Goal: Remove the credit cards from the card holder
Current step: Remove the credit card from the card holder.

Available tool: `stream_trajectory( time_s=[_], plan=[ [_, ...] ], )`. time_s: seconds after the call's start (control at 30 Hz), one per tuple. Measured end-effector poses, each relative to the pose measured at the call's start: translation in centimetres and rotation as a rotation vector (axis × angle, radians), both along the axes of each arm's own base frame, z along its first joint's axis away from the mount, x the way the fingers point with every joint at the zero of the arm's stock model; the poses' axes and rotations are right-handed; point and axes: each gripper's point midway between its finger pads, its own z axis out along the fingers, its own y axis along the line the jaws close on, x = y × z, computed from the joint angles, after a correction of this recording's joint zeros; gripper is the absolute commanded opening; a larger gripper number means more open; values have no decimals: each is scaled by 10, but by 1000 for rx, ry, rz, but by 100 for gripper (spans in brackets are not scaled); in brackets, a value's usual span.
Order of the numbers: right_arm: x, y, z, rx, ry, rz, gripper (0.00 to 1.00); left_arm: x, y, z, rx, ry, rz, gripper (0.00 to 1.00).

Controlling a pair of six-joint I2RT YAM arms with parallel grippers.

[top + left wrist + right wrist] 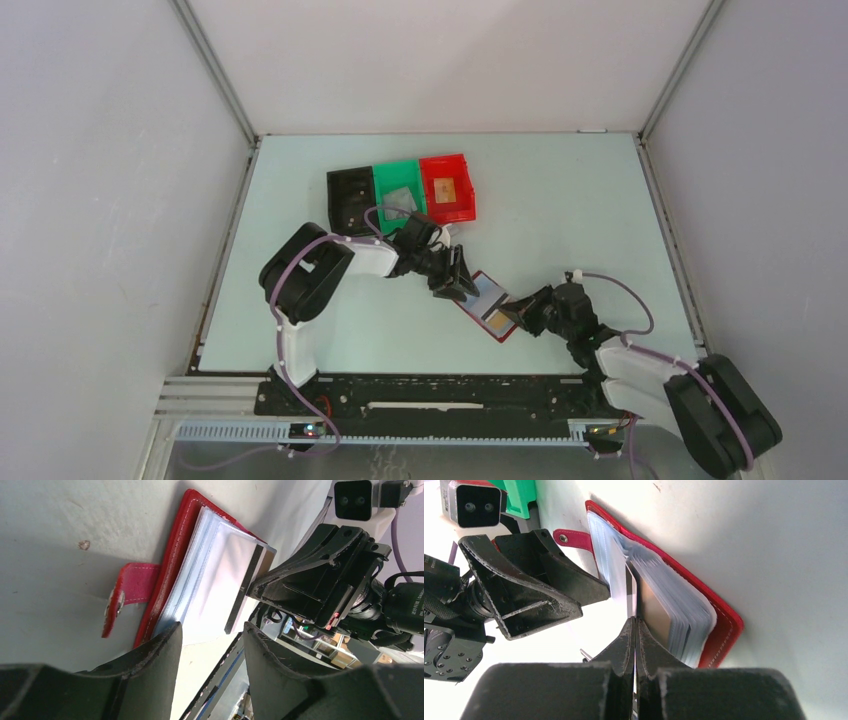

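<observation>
The card holder (478, 292) lies open on the table, dark red, with clear sleeves fanned out (684, 625) and its strap tab (131, 582) to one side. My right gripper (634, 621) is shut on the edge of a pale credit card (220, 585) with a dark stripe along its end, and the card still sits partly in a sleeve. My left gripper (212, 637) is open. One of its fingers (589, 582) rests against the holder's sleeves by the tab, with nothing between the jaws. In the top view the two grippers (456, 280) (522, 311) are at the holder with a gap between them.
Three small bins stand in a row behind the holder: black (350, 200), green (392, 178) with a grey card (400, 201) in it, and red (447, 168) with a tan card (446, 191) in it. White walls close in the table on three sides.
</observation>
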Motion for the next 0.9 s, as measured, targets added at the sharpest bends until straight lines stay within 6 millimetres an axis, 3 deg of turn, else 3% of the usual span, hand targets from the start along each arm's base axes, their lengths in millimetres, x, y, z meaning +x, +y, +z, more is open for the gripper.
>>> stream_trajectory(
  time_s=[0.9],
  plan=[
    [-18,-15,9,-11,-38,-18,0,-8,7,9,60,-31,-8,58]
  ],
)
